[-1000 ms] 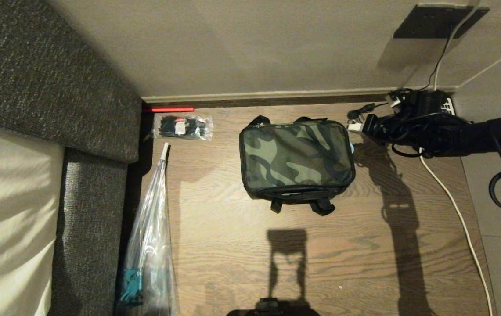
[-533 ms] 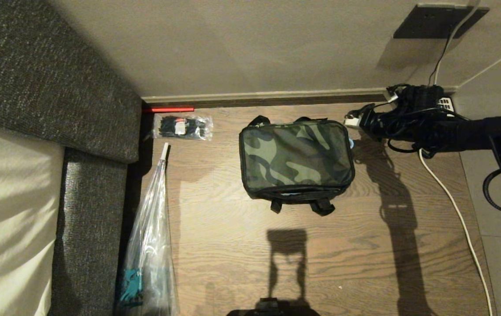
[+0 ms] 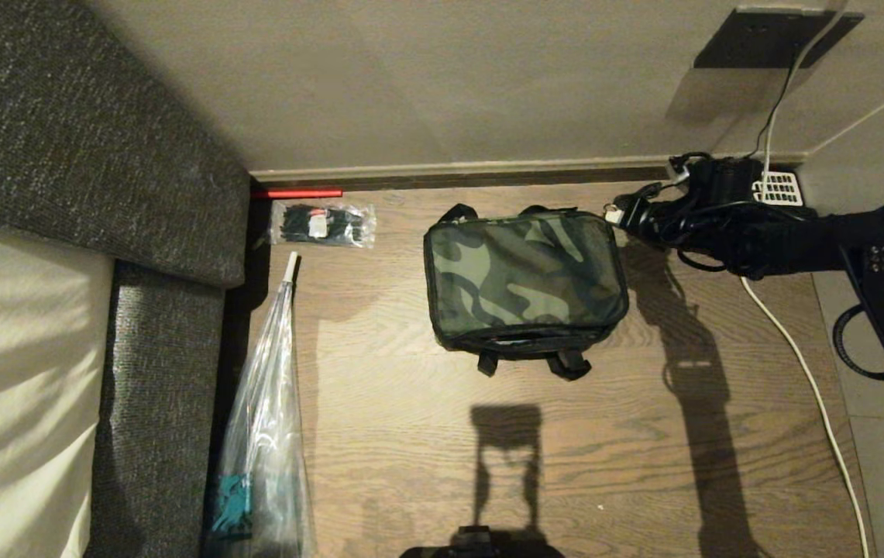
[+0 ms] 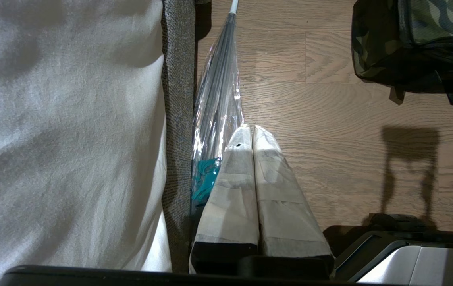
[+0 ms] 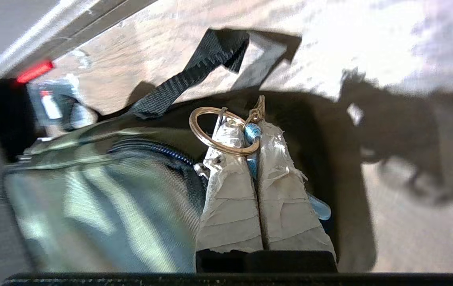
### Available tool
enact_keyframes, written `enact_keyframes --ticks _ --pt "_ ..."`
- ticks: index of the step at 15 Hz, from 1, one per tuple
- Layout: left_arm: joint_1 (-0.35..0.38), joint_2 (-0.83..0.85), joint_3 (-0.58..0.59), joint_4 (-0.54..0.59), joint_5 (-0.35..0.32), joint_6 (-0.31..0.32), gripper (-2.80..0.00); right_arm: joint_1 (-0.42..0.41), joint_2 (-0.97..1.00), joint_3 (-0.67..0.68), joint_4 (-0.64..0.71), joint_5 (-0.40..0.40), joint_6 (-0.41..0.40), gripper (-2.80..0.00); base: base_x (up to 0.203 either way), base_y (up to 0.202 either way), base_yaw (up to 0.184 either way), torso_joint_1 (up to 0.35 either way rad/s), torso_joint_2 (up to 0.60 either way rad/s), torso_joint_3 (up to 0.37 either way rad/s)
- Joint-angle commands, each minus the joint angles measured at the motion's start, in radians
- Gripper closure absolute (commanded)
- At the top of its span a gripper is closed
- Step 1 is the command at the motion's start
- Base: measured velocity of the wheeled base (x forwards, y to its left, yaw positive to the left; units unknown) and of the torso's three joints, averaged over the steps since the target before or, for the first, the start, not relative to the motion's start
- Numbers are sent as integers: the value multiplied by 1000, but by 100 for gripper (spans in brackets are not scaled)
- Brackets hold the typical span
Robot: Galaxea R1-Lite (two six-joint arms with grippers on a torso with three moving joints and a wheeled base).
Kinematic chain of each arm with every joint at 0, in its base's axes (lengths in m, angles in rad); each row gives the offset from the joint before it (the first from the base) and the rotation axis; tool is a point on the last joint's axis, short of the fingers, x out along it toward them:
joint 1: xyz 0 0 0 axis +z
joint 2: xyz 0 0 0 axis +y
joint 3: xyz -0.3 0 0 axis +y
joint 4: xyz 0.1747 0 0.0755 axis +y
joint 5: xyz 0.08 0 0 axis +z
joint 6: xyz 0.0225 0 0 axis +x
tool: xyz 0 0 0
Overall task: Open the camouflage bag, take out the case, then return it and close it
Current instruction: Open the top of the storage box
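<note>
Since a second ago the right gripper has shifted slightly at the camouflage bag's far right corner, fingers pinched on the light blue zipper pull. Bag's long axis runs left from it, on the wooden floor. Left gripper sits parked, closed. No readable writing.

Black right arm, looped cables; gripper fingers wrapped in white tape

Camouflage bag cut off in wrist views
</note>
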Motion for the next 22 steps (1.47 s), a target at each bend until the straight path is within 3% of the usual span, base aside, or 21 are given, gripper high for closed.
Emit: enact_keyframes --ticks 1,5,10,16,17,22 --pt "0 -2 0 0 1 0 0 3 33 10 -35 -5 -3 0 0 0 0 0 0 0" --pt "0 -2 0 0 1 0 0 1 3 18 20 1 -2 0 0 0 0 0 0 0" --pt "0 -2 0 0 1 0 0 -25 -70 109 28 79 1 0 0 0 0 0 0 0" --pt "0 -1 0 0 1 0 0 -30 -87 127 45 77 -8 0 0 0 0 0 0 0" --pt "0 -2 0 0 1 0 0 -31 -90 132 43 77 -4 -280 0 0 0 0 0 0" --pt "0 -2 0 0 0 0 0 -37 -103 153 42 79 -4 -280 0 0 0 0 0 0"
